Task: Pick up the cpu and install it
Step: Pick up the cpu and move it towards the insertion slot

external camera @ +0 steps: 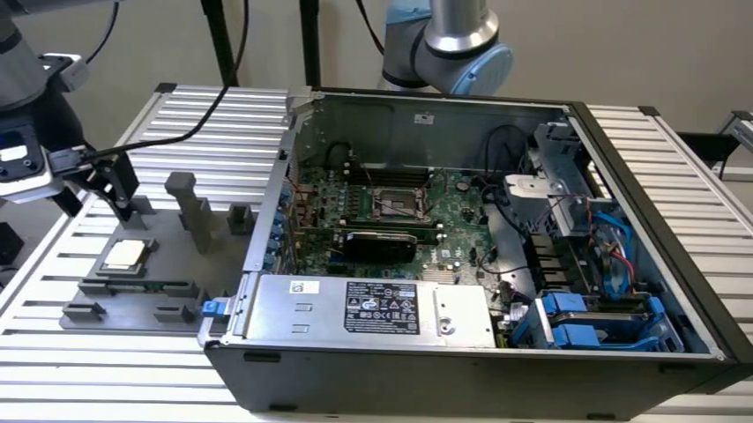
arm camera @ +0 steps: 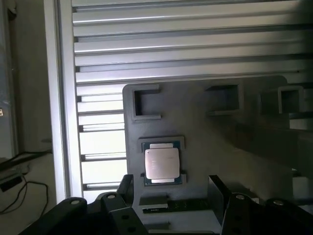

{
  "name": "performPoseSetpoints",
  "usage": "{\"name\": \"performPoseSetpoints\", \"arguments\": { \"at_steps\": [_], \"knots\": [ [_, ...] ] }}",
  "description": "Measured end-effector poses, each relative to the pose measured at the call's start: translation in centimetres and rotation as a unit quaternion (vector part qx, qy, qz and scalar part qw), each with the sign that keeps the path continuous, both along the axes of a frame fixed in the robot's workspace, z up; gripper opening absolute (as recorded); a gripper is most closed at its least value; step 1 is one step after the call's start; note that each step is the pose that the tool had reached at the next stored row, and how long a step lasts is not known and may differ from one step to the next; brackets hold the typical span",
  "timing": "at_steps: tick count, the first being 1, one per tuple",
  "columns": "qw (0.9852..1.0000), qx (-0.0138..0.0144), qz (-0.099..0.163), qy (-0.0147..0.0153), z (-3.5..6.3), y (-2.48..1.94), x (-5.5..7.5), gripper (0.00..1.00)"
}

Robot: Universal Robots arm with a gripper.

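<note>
ARM POISED OVER CHIP: A Universal Robots arm's end effector [external camera: 100, 198] hovers above a grey fixture plate [external camera: 176, 269] at the exterior view's left. Its two dark fingers [arm camera: 125, 188] are spread wide and hold nothing. The cpu [external camera: 123, 255], silvery top plate up, lies flat in a shallow seat on that plate, below the fingers and apart from them. Seen from the wrist camera, it sits just ahead of the gap between the fingertips, not between them. Beside the fixture, on the same slatted metal surface [external camera: 224, 115], stands an open computer case [external camera: 471, 374]. Its dark, metal-framed socket [external camera: 394, 204] appears to hold no chip. By the look of things the job is at its opening step, the approach to the pickup, with the chip ungrasped and the installation untouched. A clean grasp would likely call for the fingers to be centred over the chip, lowered either side of its edges and closed gently. The part is thin, sits low and offers little to hold.
</note>
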State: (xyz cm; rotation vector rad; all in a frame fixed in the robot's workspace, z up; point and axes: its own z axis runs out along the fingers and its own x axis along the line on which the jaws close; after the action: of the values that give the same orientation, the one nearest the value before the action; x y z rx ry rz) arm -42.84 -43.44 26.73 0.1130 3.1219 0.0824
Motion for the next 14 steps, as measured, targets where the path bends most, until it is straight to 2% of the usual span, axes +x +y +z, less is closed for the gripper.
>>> {"name": "performPoseSetpoints", "arguments": {
  "at_steps": [14],
  "knots": [
    [1.0000, 0.0000, 0.000, 0.0000, -2.54, 0.00, 0.1, 0.71]
  ]
}}
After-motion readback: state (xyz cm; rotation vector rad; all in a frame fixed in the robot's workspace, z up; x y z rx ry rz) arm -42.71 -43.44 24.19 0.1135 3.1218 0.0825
